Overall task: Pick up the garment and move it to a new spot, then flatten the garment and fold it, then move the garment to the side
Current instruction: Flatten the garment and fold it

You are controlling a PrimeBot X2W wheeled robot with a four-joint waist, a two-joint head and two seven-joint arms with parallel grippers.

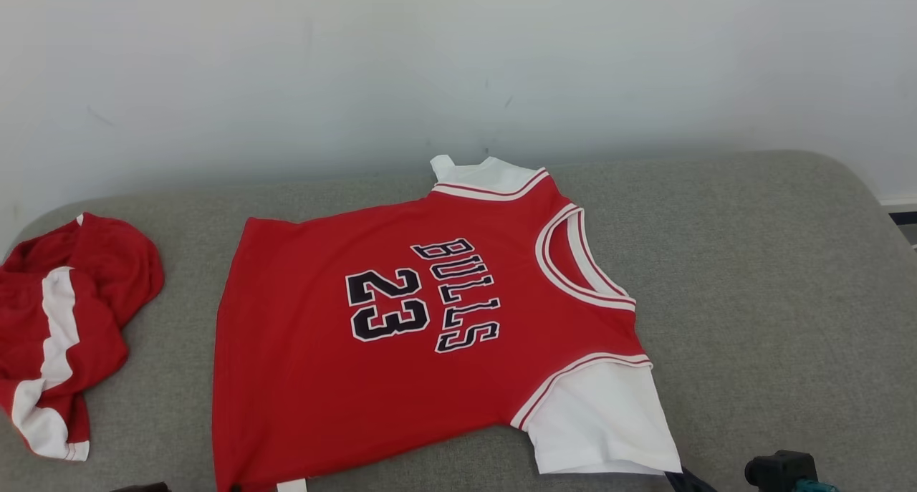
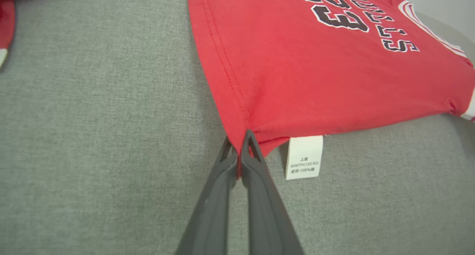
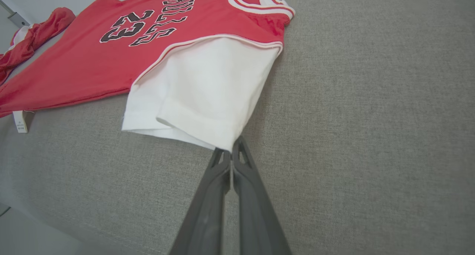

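Lying flat at the ctr of the grey upholstered cushion [image 1: 752, 277], the red jersey tee [image 1: 401, 334] is spread sideways: hem to the left, neck opening to the right, "BULLS 23" lettering face up and turned on its side. One white sleeve [image 3: 207, 88] sticks out at the near right, the other pokes out at the far edge, close to the white wall [image 1: 458, 62]. The left pincer [image 2: 239, 151] is clamped on the near-left hem corner, w/ red cloth bunched btwn its dark fingers and small pull creases fanning from the grip. A white care tag [image 2: 304, 157] hangs from the near side seam just right of that corner, flat on the cushion. The right pincer [image 3: 231, 153] is closed too, tips pinching the near cuff corner of the near white sleeve, which lifts slightly off the cushion there. Well apart to the left, near the cushion's rounded edge, sit crumpled red shorts w/ white stripes [image 1: 64, 320], not touching the tee.
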